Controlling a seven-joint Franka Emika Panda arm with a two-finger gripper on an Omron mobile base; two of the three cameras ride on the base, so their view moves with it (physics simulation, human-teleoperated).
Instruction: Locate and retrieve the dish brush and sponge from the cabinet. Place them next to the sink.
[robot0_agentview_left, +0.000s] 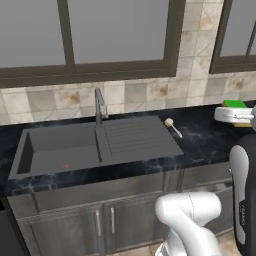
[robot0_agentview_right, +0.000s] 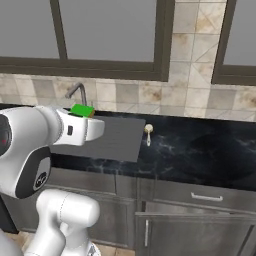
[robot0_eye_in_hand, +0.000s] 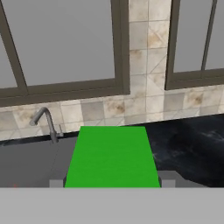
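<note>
My gripper is shut on the sponge, a green block that spans the gap between the two fingertips. In the left base view the sponge sits in the white hand of the gripper above the counter at the far right. In the right base view the gripper carries the sponge over the sink's drainboard. The dish brush lies on the black counter just right of the sink, also seen as the dish brush beside the sink. The cabinet is below the counter.
A grey faucet stands behind the basin, against a tiled wall under dark-framed windows. Black marble counter stretches to the right of the brush. Drawer and door units with silver handles run below the counter.
</note>
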